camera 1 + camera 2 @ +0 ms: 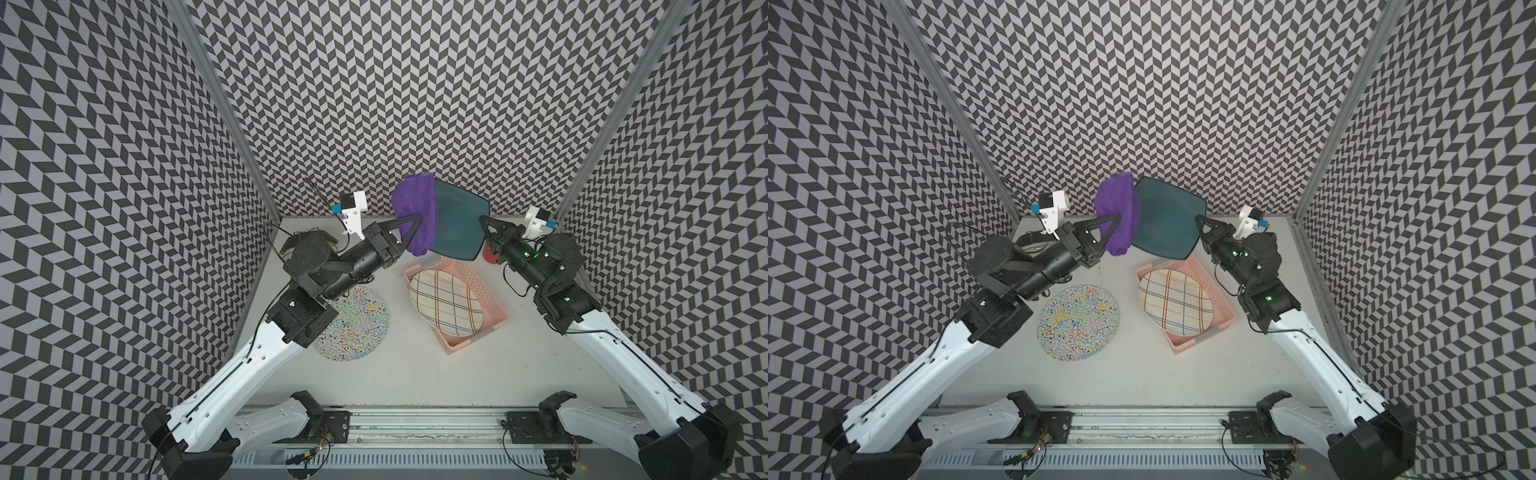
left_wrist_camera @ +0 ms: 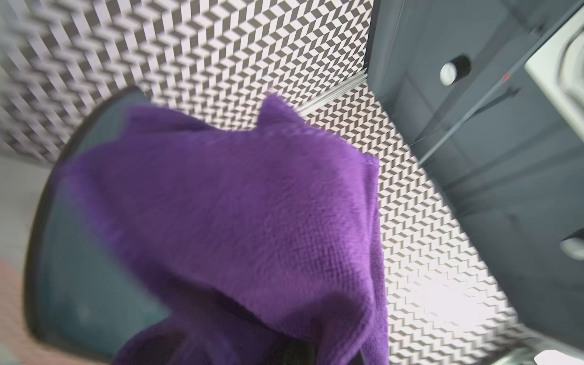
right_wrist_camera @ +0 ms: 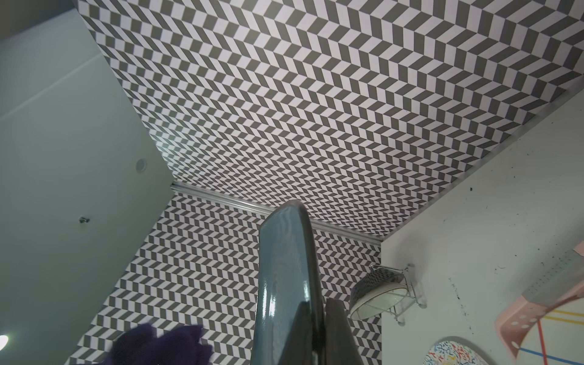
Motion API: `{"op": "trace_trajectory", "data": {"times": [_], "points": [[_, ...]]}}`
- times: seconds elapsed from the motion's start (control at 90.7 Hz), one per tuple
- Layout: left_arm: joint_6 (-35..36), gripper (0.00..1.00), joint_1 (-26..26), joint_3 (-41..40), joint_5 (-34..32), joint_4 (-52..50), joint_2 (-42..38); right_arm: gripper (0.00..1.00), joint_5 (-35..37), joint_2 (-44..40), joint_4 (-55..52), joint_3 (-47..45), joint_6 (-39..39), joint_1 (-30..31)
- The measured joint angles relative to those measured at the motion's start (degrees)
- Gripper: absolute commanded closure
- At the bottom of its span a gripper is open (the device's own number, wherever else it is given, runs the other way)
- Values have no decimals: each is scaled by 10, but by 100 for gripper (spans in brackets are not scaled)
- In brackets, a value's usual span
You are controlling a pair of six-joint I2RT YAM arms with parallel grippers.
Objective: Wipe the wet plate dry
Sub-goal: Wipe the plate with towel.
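Note:
The dark teal square plate hangs tilted in the air near the back wall. My right gripper is shut on its right edge. In the right wrist view the glossy plate runs edge-on between the jaws. My left gripper is shut on a purple cloth, which lies against the plate's left side. In the left wrist view the cloth covers much of the plate and hides the fingers.
A pink basket below the held plate holds a plaid plate. A round multicoloured plate lies on the table under my left arm. A red object sits behind my right gripper. A wire rack with a dish stands at the back left.

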Motion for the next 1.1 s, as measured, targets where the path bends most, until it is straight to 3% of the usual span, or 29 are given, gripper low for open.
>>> {"op": "trace_trajectory", "data": {"times": [0.198,0.452,0.607,0.772,0.992,1.103], "points": [[192,100,-8,133,-99,-199,113,100,-12,0,-47,0,-47,18],[294,100,-15,163,-118,-320,212,100,-2,-8,-90,0,-88,41],[331,100,-51,200,-108,-332,227,100,10,-13,-88,-3,-87,69],[342,100,-80,171,-81,-320,212,100,25,-25,-78,-6,-81,55],[322,100,21,111,-34,-318,151,100,26,-25,-78,-6,-73,34],[320,100,10,106,-22,-311,142,100,21,-25,-65,-8,-58,37]]}}
